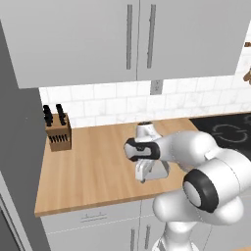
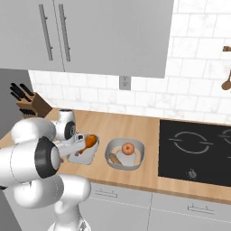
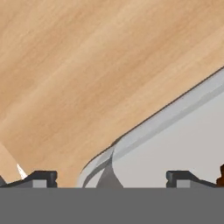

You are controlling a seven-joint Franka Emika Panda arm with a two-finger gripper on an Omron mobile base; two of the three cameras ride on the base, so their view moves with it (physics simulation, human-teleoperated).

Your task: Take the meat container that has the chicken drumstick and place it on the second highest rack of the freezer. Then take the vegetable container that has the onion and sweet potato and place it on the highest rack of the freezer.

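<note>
The meat container (image 2: 88, 157) is a pale grey tray on the wooden counter, with the chicken drumstick (image 2: 90, 140) lying in it. Right of it sits the vegetable container (image 2: 140, 153), a grey bowl holding an onion (image 2: 128, 148) and a sweet potato (image 2: 115, 159). My gripper (image 3: 111, 178) points down at the meat container's near-left corner. It is open and astride the rim (image 3: 153, 126), one fingertip (image 3: 41, 177) over bare wood and the other inside the tray. In the left base view my arm hides most of that tray (image 1: 161, 171). The freezer's racks are out of view.
A knife block (image 1: 59, 132) stands at the counter's back left, beside a tall grey appliance side (image 1: 14, 147). A black cooktop (image 2: 194, 151) lies to the right of the containers. Grey wall cabinets (image 2: 90, 31) hang above the counter.
</note>
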